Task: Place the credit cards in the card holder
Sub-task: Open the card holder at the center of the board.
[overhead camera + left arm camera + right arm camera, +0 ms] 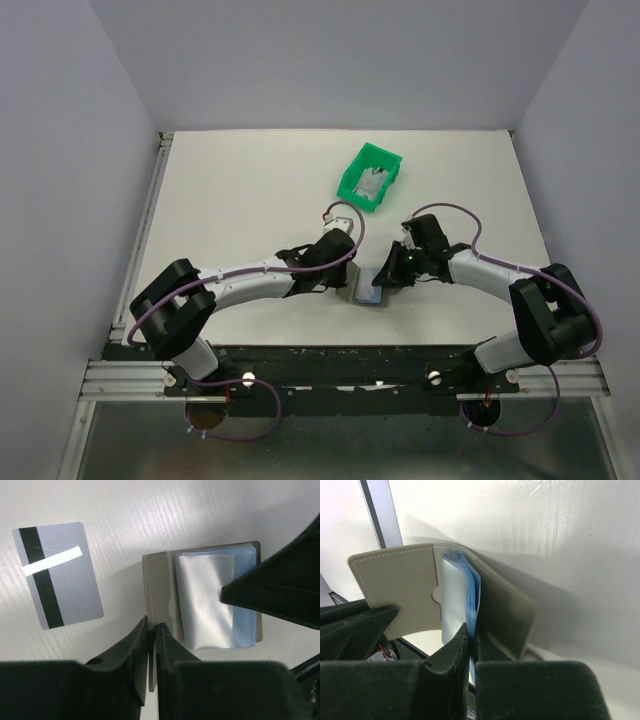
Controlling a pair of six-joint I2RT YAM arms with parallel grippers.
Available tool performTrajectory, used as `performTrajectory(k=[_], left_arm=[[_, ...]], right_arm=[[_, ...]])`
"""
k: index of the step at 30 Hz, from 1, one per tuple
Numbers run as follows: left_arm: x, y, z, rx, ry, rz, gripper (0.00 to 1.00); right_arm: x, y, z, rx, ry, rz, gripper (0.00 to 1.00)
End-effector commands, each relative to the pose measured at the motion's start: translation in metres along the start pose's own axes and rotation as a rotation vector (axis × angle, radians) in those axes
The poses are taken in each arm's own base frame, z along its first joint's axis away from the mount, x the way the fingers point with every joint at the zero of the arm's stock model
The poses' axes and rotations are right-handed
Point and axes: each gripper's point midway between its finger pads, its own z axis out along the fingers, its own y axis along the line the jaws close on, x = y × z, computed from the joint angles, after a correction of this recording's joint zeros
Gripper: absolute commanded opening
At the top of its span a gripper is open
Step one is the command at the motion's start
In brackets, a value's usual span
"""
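Observation:
The card holder [368, 290] lies open on the table between both arms, grey-brown outside [159, 587] with light blue sleeves [246, 629] inside. My left gripper [151, 625] is just opening on the edge of its left flap. My right gripper [472, 630] is shut on the blue sleeves [473, 587], lifting them off the right cover [505, 610]. One of its fingers [280, 587] reaches in from the right in the left wrist view. One of the credit cards [57, 575], silver-grey with a dark stripe and a white strip, lies flat on the table left of the holder, untouched.
A green plastic bin [352, 186] stands behind the holder, with something whitish [373, 184] inside. The silver-grey card with the dark stripe lies close behind the holder in the right wrist view. Both arms [260, 280] converge over the holder.

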Motion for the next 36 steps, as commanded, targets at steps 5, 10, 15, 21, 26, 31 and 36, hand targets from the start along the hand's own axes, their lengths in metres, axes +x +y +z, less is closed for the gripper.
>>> performTrajectory(k=[5,10,15,21,26,31,36], left_arm=[[0.013,0.038,-0.004,-0.121,0.038,-0.019,0.47],[-0.008,0.045,-0.017,-0.142,-0.016,-0.017,0.56],[-0.025,0.053,-0.029,-0.176,-0.055,-0.024,0.58],[-0.065,0.018,-0.061,-0.004,-0.189,-0.035,0.58],[-0.084,-0.025,-0.083,0.221,-0.248,-0.019,0.56],[-0.072,-0.063,-0.08,0.377,-0.203,0.028,0.46],[-0.049,-0.084,-0.061,0.429,-0.13,0.038,0.13]], right_arm=[[-0.001,-0.004,-0.006,0.024,-0.027,-0.023,0.09],[-0.003,-0.003,-0.01,0.033,-0.036,-0.032,0.09],[-0.003,0.0,-0.012,0.029,-0.036,-0.036,0.09],[-0.005,0.001,-0.013,0.026,-0.038,-0.039,0.09],[-0.005,0.002,-0.014,0.024,-0.039,-0.039,0.09],[-0.005,0.003,-0.013,0.023,-0.036,-0.033,0.09],[-0.005,0.004,-0.012,0.014,-0.032,-0.03,0.09]])
